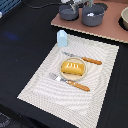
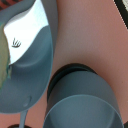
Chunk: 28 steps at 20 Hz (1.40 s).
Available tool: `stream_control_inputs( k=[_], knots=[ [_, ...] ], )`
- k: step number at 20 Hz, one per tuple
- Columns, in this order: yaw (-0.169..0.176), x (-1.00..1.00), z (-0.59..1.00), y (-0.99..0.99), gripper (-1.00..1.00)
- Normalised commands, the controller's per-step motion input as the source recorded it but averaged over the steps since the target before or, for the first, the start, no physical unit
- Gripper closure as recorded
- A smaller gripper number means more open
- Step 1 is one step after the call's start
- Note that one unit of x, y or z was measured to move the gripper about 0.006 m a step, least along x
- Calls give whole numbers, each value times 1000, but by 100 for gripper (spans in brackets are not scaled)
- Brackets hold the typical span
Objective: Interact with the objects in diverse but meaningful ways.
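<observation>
Pots sit right beneath me at the far brown board, side by side, though my gripper's jaw state escapes me.

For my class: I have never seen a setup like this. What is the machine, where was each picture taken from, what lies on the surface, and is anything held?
One robot arm works here. The exterior view looks down on a dark table. A striped placemat carries a plate with a yellow bread-like block, a knife, a fork and a pale blue carton. Behind, a brown board holds two grey pots, with the arm above them. The wrist view, from a camera on the arm, shows those pots close up. The jaws are not visible, so I cannot tell whether anything is held.
</observation>
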Motion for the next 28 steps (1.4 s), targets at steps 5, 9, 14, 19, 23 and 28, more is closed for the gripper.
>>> stream_control_inputs(
  k=[5, 9, 14, 19, 23, 28],
  knots=[
    [0, 184, -185, 364, -100],
    [0, 153, -172, 359, -100],
    [-1, 117, -202, 310, -100],
    [-6, 129, -194, 246, -100],
    [-25, 167, -136, 169, -100],
    [-51, 209, -94, 100, -100]
  ],
)
